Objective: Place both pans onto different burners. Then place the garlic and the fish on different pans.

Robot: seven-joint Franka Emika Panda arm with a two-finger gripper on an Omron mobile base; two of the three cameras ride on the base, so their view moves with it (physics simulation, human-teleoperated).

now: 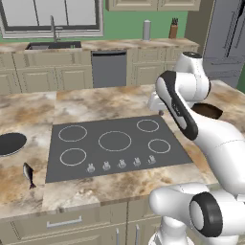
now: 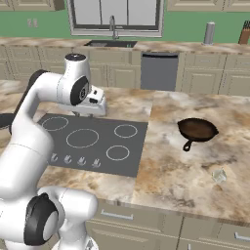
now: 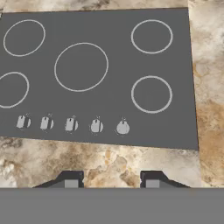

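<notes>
Hovering above the cooktop (image 3: 105, 78), the gripper (image 3: 111, 180) is seen in the hand view with its two dark finger tips apart and nothing between them, so the jaws are parted and empty; they are set over the marbled counter (image 3: 109, 164) just in front of the cooktop's row of silver knobs (image 3: 72, 125). All five burners (image 3: 81, 67) are bare, the largest ring lying in the middle of the glass. The brown pan (image 2: 197, 130) is seen in the right base view resting flat on the counter to the right of the cooktop, well apart from it, its short handle pointed toward the front edge. The black pan (image 1: 10, 143) lies on the counter just to the left of the cooktop in the left base view, cut off by the picture's edge. The fish (image 1: 29, 175) lies on the counter near the cooktop's front left corner, in front of the black pan and apart from it. A small pale lump (image 2: 218, 175), which may be the garlic though this cannot be told for certain, is seen further right of the cooktop, in front of the brown pan.
</notes>
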